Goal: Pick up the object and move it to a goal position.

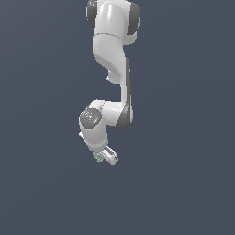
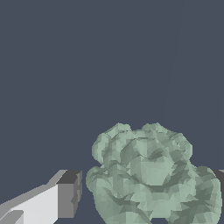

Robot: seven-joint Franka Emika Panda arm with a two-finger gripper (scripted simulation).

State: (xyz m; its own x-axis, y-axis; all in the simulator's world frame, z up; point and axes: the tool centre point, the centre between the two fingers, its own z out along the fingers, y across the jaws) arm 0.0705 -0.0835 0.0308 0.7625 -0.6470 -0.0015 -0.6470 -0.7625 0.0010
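Observation:
The object [image 2: 148,175] is a pale grey-green lumpy blob that sits between the fingers of my gripper [image 2: 150,194] in the wrist view. One finger pad [image 2: 70,192] stands close to one side of it. The other finger [image 2: 220,183] shows only as a sliver at the frame edge, touching the other side. In the exterior view the object [image 1: 97,156] is a tiny green speck at the tips of the white gripper [image 1: 104,158], which points down and tilts toward the exterior view's right. The gripper is open around the object.
The white arm [image 1: 112,55] reaches down from the top of the exterior view. Everything around it is a plain dark grey-blue ground [image 1: 183,183] with no other objects or edges in sight.

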